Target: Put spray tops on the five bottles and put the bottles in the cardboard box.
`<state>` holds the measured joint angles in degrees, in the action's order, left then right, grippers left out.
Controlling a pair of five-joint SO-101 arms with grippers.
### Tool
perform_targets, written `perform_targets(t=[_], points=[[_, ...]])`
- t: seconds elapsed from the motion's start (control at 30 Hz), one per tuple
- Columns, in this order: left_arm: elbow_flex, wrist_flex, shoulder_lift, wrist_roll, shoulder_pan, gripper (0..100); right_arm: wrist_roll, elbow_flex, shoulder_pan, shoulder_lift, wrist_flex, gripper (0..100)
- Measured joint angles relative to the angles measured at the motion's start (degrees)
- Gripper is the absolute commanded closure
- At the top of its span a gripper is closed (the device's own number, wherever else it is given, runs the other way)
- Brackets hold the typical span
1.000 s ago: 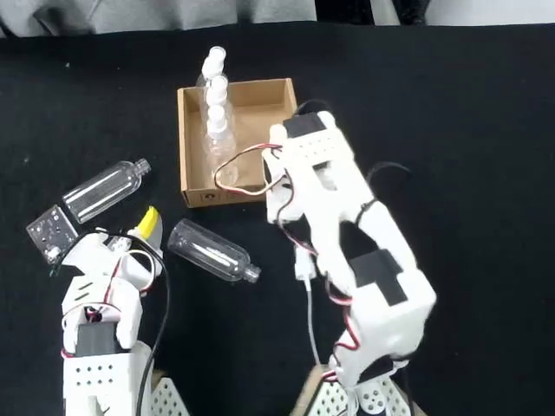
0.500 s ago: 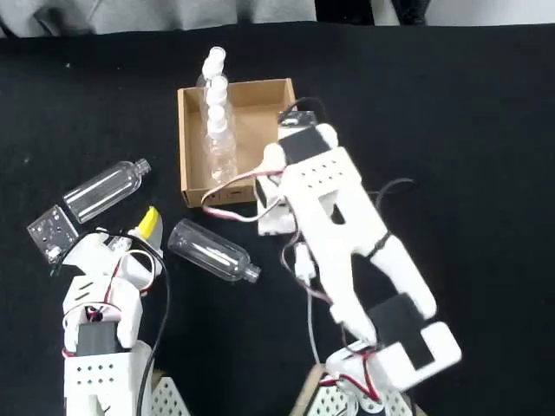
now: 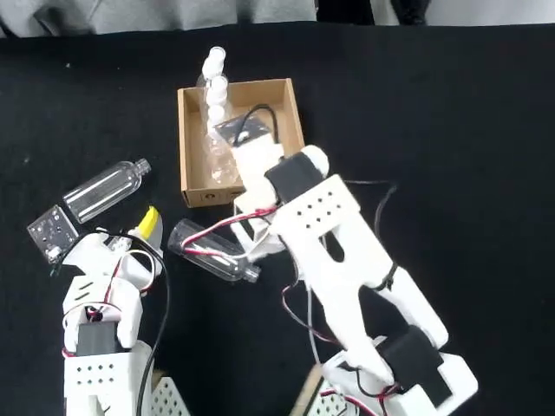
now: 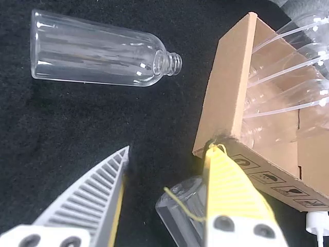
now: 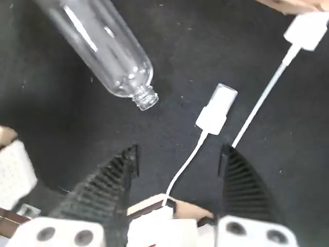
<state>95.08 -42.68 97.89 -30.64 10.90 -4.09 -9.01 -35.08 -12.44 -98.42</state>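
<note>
The cardboard box (image 3: pixel 192 147) sits at the table's far middle, with capped clear bottles (image 3: pixel 215 97) standing along one wall. Two uncapped bottles lie on the black table: one (image 3: pixel 104 191) to the left of the box and one (image 3: pixel 208 250) in front of it. My right arm (image 3: pixel 321 217) stretches over the box's near corner. Its gripper (image 5: pixel 179 154) is open above a loose spray top (image 5: pixel 216 116), close to that bottle's neck (image 5: pixel 145 98). A second spray top (image 5: pixel 307 30) lies farther off. My left gripper (image 4: pixel 168 152) is open between the left bottle (image 4: pixel 97 49) and the box (image 4: pixel 226 92).
The black tablecloth (image 3: pixel 451 130) has free room to the right of the box. Both arm bases and some cardboard pieces (image 3: pixel 169 400) stand at the near edge. Grey fabric (image 3: pixel 130 13) lies beyond the far edge.
My right arm has swung left, from the box's right side to over its near corner and the lying bottle. The left arm and both loose bottles have stayed put.
</note>
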Motion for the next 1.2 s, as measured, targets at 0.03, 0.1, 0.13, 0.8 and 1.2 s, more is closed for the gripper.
perform_targets(t=[0.03,0.1,0.13,0.8,1.2], points=[[0.0,0.0,0.0,0.0,0.0,79,1.14,0.0,-0.44,0.0,0.44,78.6],[0.0,0.0,0.0,0.09,0.7,79,3.69,0.0,-1.23,0.0,1.05,78.6],[0.0,0.0,0.0,0.0,1.23,79,5.1,0.0,-1.67,0.0,1.49,78.6],[0.0,0.0,0.0,0.0,2.55,79,8.97,-13.98,-12.31,0.0,21.45,78.6],[0.0,0.0,0.0,0.0,2.55,79,9.14,-21.98,-12.13,0.0,34.02,78.6]])
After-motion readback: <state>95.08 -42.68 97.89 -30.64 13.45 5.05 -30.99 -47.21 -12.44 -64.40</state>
